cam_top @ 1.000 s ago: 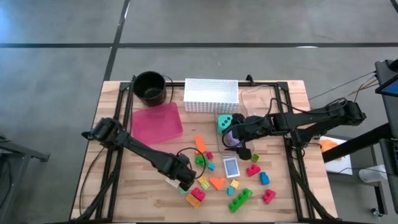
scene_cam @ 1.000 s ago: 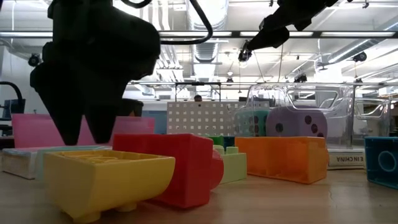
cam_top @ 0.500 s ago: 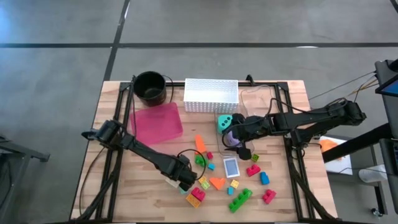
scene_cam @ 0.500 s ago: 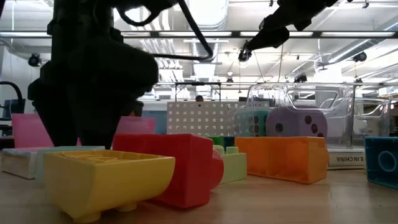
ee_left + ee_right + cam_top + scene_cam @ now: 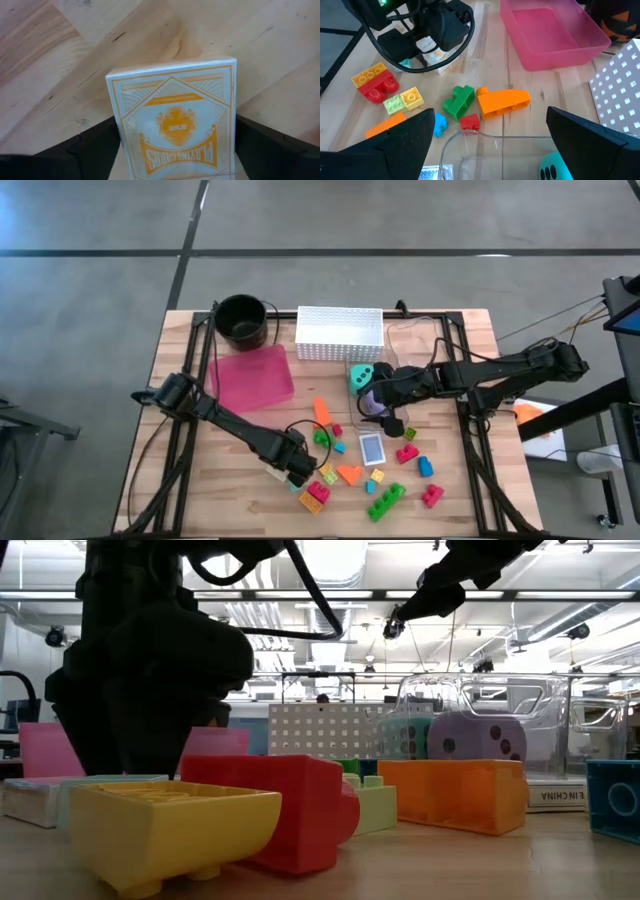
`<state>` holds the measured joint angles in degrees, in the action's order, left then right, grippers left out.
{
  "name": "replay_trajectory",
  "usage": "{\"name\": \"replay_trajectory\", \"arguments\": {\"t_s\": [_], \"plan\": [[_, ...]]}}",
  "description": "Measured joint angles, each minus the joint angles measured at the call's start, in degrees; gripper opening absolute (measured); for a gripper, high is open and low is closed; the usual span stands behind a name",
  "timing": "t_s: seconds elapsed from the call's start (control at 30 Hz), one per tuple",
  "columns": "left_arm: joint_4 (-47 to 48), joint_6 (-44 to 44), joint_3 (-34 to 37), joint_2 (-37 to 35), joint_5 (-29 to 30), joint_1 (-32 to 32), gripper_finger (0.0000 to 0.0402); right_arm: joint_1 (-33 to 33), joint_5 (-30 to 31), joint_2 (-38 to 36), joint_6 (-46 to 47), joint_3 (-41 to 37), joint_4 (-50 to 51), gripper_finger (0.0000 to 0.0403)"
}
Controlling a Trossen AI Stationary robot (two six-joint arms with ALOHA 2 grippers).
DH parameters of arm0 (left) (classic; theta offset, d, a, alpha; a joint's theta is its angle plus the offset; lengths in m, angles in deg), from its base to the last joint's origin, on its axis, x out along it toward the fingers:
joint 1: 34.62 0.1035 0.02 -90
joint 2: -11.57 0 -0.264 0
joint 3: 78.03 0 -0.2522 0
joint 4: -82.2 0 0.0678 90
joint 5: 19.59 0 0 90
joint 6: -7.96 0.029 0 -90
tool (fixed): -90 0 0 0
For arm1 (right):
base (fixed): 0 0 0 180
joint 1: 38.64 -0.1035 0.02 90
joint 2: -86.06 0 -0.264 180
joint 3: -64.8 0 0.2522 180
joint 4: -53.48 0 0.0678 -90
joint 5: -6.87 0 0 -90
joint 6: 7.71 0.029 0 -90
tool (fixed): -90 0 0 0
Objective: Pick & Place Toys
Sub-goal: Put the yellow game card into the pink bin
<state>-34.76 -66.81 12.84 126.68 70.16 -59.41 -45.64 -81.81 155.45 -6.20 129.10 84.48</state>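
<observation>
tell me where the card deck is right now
In the left wrist view the deck lies on the wood between the left hand's open fingers, near the table's front, beside the red and yellow blocks.

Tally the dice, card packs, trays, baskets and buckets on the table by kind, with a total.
Dice: 2 (teal die, purple die)
Card packs: 2 (orange-printed pack, blue-printed pack)
Pink tray: 1
White basket: 1
Black bucket: 1
Total: 7

Pink tray (image 5: 252, 378) beside white basket (image 5: 339, 332) (black bucket (image 5: 241, 321) behind).
</observation>
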Motion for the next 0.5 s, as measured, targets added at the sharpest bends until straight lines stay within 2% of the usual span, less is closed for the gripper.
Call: {"name": "replay_trajectory", "arguments": {"t_s": [0.2,0.5], "plan": [[-0.02,-0.03,0.00,0.00,-0.02,0.04,0.0310,0.00,0.00,0.00,-0.02,0.00,0.02,0.0378],[0.64,3.03,0.13,-0.52,0.16,0.88,0.0348,0.00,-0.01,0.01,-0.02,0.00,0.02,0.0378]]}}
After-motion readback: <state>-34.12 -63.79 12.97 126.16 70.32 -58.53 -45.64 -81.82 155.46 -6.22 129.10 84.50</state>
